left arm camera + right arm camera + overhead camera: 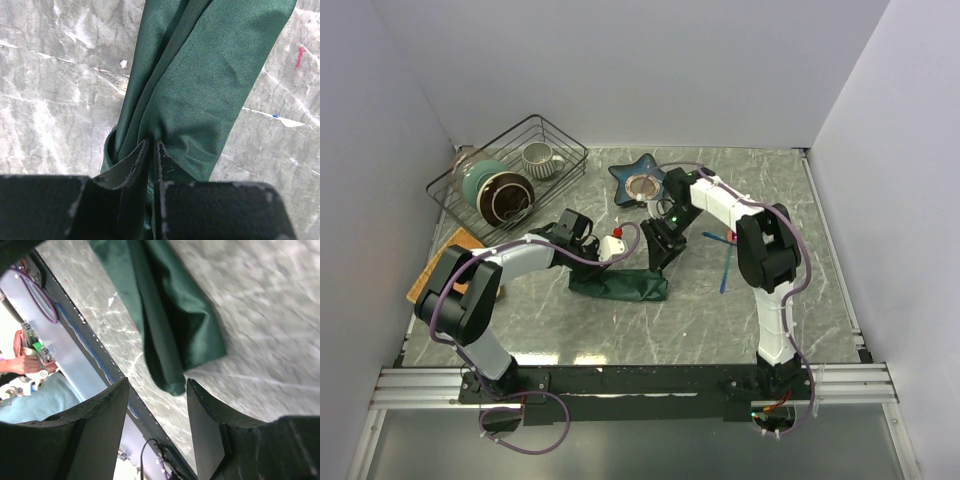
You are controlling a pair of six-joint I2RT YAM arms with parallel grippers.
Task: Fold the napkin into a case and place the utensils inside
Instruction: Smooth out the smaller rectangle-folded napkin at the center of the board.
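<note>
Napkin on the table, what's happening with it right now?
The left gripper is shut on the dark green napkin, which lies folded into a long narrow strip. The right gripper hangs open over the strip's right end, gripping nothing. The blue utensils lie on the table further right, not yet inside.

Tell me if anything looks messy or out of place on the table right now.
The napkin is folded lengthwise into a fairly flat strip. The left pincer pinches one end of it, and the right pincer hangs open above the other. The utensils lie apart from it, not inside.
</note>
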